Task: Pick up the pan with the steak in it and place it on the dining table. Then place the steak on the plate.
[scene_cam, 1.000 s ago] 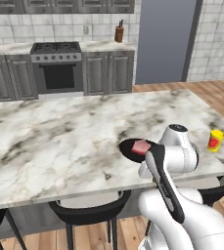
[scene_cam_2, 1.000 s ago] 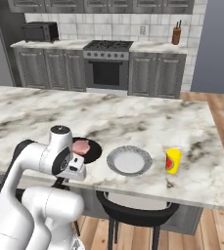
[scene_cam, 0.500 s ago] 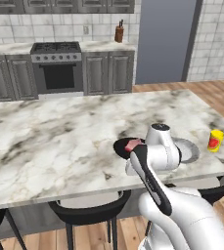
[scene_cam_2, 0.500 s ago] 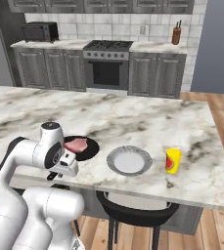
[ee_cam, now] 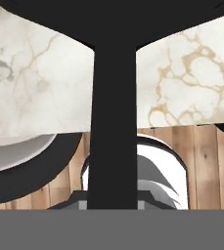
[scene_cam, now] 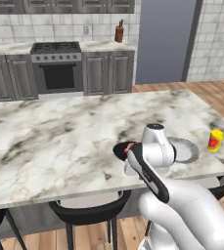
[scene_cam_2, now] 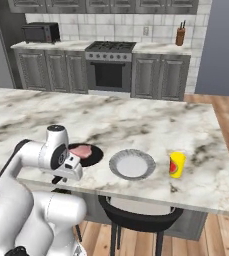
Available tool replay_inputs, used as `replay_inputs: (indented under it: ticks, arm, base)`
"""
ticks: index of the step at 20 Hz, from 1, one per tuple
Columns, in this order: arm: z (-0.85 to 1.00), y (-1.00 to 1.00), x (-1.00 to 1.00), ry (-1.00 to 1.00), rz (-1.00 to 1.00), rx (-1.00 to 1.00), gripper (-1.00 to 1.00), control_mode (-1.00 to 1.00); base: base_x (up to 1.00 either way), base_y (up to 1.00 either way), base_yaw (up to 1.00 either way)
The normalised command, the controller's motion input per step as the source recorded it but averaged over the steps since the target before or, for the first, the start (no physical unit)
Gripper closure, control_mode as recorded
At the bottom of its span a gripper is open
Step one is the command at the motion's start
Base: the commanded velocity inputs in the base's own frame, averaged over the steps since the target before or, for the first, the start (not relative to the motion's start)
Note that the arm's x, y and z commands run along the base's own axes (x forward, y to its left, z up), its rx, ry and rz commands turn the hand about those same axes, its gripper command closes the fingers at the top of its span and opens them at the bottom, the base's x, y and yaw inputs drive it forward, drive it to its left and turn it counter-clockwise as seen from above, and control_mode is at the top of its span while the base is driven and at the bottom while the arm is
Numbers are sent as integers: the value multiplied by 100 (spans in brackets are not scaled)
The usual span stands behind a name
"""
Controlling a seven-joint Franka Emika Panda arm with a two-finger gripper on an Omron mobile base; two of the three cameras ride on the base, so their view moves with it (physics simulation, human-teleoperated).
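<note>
The black pan (scene_cam: 120,149) (scene_cam_2: 91,155) lies low on the dining table (scene_cam: 59,141) (scene_cam_2: 136,125) near its front edge, with the pink steak (scene_cam: 129,145) (scene_cam_2: 80,150) inside. I cannot tell whether the pan touches the marble. My gripper (scene_cam_2: 65,174) is shut on the pan's straight handle (ee_cam: 114,122), which runs out past the table edge toward the hand. The round pan body (ee_cam: 113,19) spans the top of the hand view. The pale plate (scene_cam: 186,149) (scene_cam_2: 132,164) sits empty on the table just right of the pan.
A yellow cup (scene_cam: 214,140) (scene_cam_2: 176,164) stands right of the plate near the table's front edge. Black stools (scene_cam: 86,212) (scene_cam_2: 136,212) are tucked under that edge. Grey cabinets and a stove (scene_cam: 56,63) line the back wall.
My hand has swung a little to the left along the table's front edge, taking the pan and steak with it. The plate has come out from behind the hand in the left base view.
</note>
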Motion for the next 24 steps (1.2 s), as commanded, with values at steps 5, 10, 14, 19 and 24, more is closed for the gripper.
replay_inputs:
  ticks: [5, 10, 14, 19, 24]
  arm:
    - [-49, -14, 41, 5, 0, 0, 100, -100]
    - [-54, -13, 49, 6, 2, 0, 100, -100]
    - [-72, -8, 50, 7, 2, 0, 100, -100]
    - [-34, -6, 15, 4, 0, 0, 100, -100]
    - [0, 0, 0, 0, 0, 0, -100, -100]
  base:
    - [0, 0, 0]
    - [0, 0, 0]
    - [0, 0, 0]
    - [0, 0, 0]
    - [0, 0, 0]
